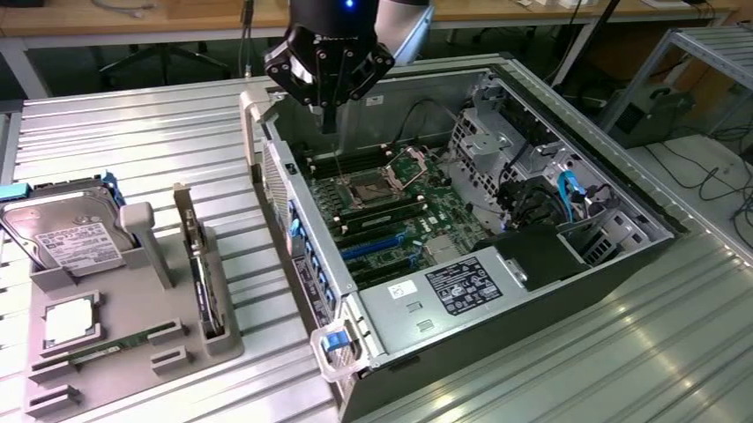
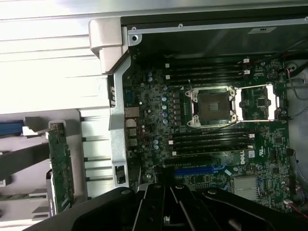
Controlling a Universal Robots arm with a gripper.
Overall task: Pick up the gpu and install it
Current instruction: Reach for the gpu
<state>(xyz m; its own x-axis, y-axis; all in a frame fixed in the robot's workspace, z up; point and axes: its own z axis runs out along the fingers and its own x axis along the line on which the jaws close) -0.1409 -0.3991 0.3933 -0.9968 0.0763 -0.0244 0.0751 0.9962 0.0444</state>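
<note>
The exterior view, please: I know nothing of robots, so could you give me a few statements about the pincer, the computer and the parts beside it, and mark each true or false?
1. The pincer holds the gpu. False: the pincer is shut on nothing, and the gpu stands on edge in the gray tray.
2. The pincer hangs over the open computer case. True.
3. The hard drive sits inside the case. False: it stands in the tray, outside the case.
4. The motherboard lies uncovered in the case. True.
</note>
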